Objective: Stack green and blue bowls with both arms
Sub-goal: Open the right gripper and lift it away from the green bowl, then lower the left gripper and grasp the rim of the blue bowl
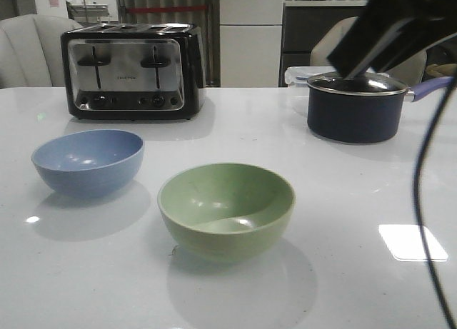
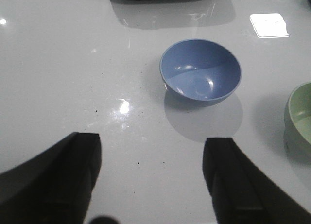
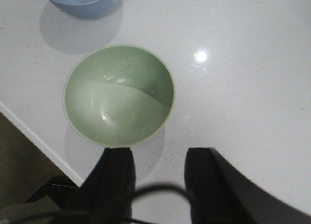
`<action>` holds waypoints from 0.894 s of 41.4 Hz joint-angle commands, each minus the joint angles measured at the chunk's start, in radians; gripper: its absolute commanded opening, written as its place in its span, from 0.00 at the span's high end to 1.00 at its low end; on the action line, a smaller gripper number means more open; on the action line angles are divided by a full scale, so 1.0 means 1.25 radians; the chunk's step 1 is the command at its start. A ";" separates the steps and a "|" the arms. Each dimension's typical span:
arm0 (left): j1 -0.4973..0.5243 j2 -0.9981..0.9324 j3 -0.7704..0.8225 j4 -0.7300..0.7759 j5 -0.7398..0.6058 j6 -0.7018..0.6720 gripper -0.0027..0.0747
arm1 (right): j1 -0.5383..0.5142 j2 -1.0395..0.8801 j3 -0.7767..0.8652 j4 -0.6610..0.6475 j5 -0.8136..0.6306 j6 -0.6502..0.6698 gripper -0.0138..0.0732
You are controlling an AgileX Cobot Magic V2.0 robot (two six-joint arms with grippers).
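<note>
White glossy table [image 1: 343, 200], seen from the front and from both wrists. Left claw [image 2: 150, 178] spread wide, holding nothing, hovering above bare tabletop. Ahead of its fingertips and a little toward the right finger [image 2: 243, 185], clear of both: dusty blue bowl [image 2: 200, 71], upright, empty. Further off to that same side, cut by the frame edge: sage green bowl [image 2: 299, 114]. Beyond the blue bowl, the foot of a chrome and black four-slot toaster [image 1: 133, 71].

Right claw [image 3: 158, 178] parted to a moderate gap, gripping nothing, poised high over the table's near edge. Just ahead of its left finger [image 3: 114, 178]: the green bowl, upright, empty, rim close to that fingertip in the wrist view; not touching. Beyond the green bowl, apart from it: the blue bowl. Thin black cable [image 3: 160, 190] looping across the right claw's fingers.

In the front view, part of the right arm [image 1: 396, 29] above a dark navy lidded saucepan [image 1: 355, 106] with a lilac handle.
</note>
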State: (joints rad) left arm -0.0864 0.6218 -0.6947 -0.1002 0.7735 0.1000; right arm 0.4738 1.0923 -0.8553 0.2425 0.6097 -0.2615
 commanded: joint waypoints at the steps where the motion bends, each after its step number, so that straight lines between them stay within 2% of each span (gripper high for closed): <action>1: -0.011 0.031 -0.027 -0.005 -0.061 0.001 0.31 | 0.001 -0.112 0.028 -0.008 -0.023 -0.011 0.40; 7: -0.056 0.098 -0.029 -0.005 -0.086 0.001 0.31 | 0.001 -0.213 0.085 -0.008 -0.004 -0.011 0.40; 15: -0.103 0.223 -0.044 -0.005 -0.148 0.002 0.31 | 0.001 -0.265 0.106 -0.008 0.046 -0.011 0.40; 29: -0.082 0.549 -0.204 -0.005 -0.169 -0.004 0.31 | 0.001 -0.265 0.106 -0.008 0.052 -0.011 0.40; 37: -0.078 0.711 -0.303 -0.005 -0.185 -0.004 0.25 | 0.001 -0.265 0.106 -0.008 0.052 -0.011 0.40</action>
State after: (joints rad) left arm -0.1848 1.4816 -1.0022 -0.1002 0.6139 0.1000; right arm 0.4738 0.7689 -0.6994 0.2303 0.7308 -0.2615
